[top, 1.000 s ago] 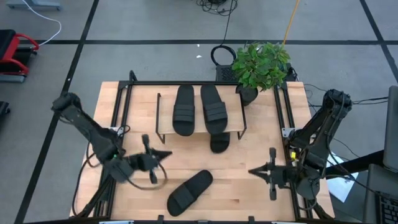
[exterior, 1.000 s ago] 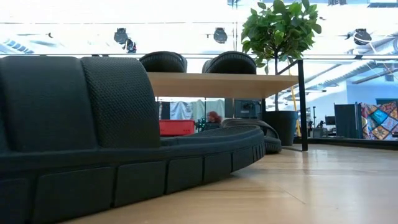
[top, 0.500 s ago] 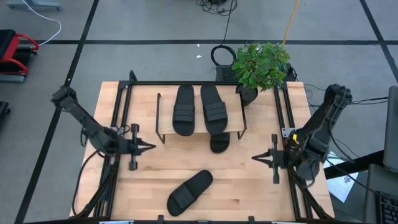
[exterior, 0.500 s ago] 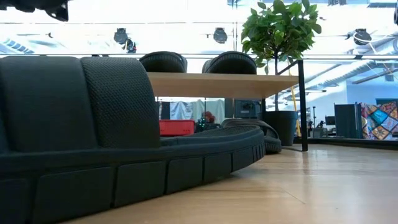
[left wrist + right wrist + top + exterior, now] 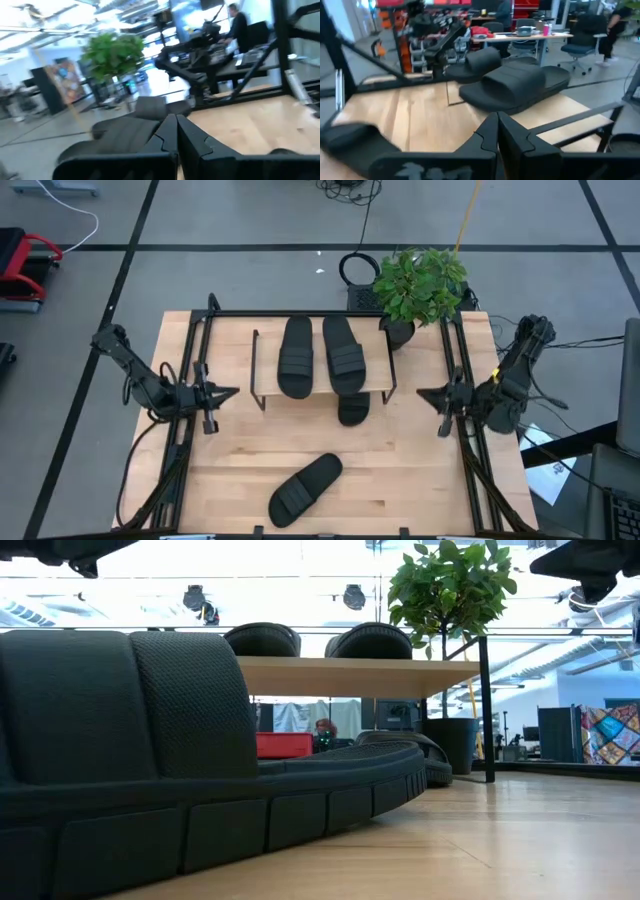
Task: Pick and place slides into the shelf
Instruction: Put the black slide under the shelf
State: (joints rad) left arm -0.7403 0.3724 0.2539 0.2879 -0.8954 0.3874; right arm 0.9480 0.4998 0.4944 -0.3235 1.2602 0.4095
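Loose slide [image 5: 305, 489] at lower centre is best approached strap-on; both hands [image 5: 222, 394] [image 5: 431, 396] clenched empty; shelf [image 5: 322, 378] half filled.

My table [image 5: 420, 470] is light wood. On it I see the shelf [image 5: 385, 380] toward the back, one slide [image 5: 305, 489] lying diagonally near the front edge, and another slide [image 5: 352, 410] poking out from under the shelf.

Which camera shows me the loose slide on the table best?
The high view: the slide lies whole and diagonal on the table's near part, clear of the shelf. The low view shows only its side, close up. The wrist views don't show it clearly.
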